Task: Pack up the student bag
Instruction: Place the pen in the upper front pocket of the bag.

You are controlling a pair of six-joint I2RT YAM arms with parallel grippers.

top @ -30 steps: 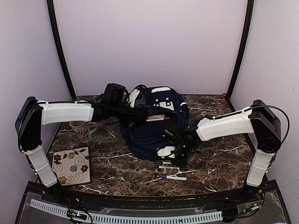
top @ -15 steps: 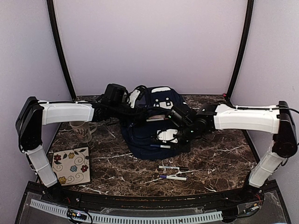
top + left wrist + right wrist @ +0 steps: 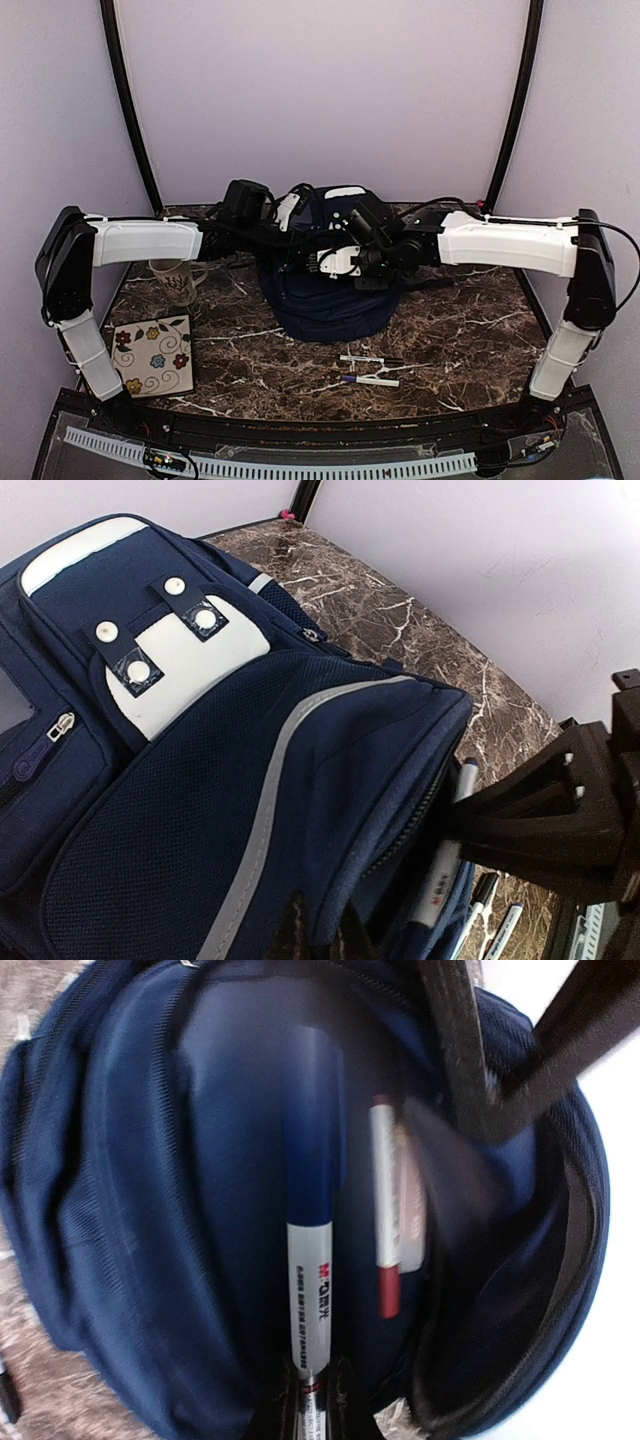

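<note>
The student bag, navy with a white studded patch, lies at the middle of the table. Its front pocket gapes open. My left gripper is shut on the pocket's zip edge and holds it up. My right gripper is shut on a white marker with a blue cap, whose capped end reaches into the open pocket. A red-capped marker lies inside the pocket beside it. In the top view the right gripper hangs over the bag's upper part, close to the left gripper.
Two markers lie on the marble table in front of the bag. A mug and a flowered square tile sit at the left. Dark frame posts stand at the back corners.
My right arm has lifted from the table in front of the bag and swung back over the open pocket, carrying the blue-capped marker. The left arm has stayed still.
</note>
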